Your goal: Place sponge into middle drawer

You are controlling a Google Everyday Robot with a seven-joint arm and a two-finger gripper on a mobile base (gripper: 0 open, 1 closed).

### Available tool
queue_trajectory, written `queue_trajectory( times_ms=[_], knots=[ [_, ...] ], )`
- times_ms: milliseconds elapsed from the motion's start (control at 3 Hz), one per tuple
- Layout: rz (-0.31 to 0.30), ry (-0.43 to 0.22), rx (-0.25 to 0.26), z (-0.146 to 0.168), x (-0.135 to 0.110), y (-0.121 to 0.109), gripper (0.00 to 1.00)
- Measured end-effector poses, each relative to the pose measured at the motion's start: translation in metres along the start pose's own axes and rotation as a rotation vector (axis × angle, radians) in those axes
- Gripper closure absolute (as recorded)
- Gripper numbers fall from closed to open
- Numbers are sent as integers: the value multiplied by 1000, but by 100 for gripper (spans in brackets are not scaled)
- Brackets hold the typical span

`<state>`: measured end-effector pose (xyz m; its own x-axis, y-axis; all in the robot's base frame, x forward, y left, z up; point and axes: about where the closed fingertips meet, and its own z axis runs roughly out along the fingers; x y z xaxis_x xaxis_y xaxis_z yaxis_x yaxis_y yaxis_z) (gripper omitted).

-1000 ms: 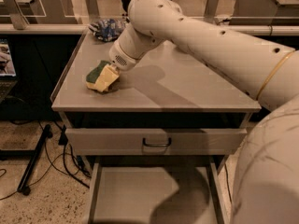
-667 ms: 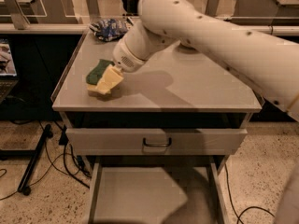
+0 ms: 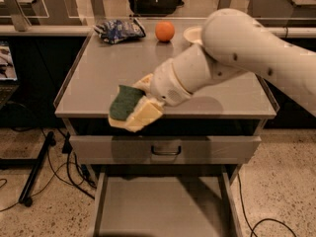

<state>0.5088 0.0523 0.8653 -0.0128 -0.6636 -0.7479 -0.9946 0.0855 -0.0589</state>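
Sponge (image 3: 123, 102) in mid-delivery: the robot arm's gripper (image 3: 140, 108), at centre-left of the frame, is clamped on the green-and-yellow pad and holds it just past the front edge of the table (image 3: 108, 63). The pickup looks done; the drop-off is not. At the bottom of the frame, below the load, the middle drawer (image 3: 158, 206) stands pulled open with no sponge in it. What is left, apparently, is to lower it past the closed drawer front (image 3: 212, 149) and release. A snack bag (image 3: 118, 31) and an orange (image 3: 165, 31) sit at the table's far edge.
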Motion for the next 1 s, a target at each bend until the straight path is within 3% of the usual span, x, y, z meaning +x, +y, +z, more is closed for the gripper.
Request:
queue_trajectory(
  times_ms=[333, 667, 1000],
  knots=[
    [-65, -49, -21, -48, 45, 49, 100],
    [-136, -66, 14, -83, 76, 75, 100],
    [-136, -66, 14, -83, 76, 75, 100]
  ],
)
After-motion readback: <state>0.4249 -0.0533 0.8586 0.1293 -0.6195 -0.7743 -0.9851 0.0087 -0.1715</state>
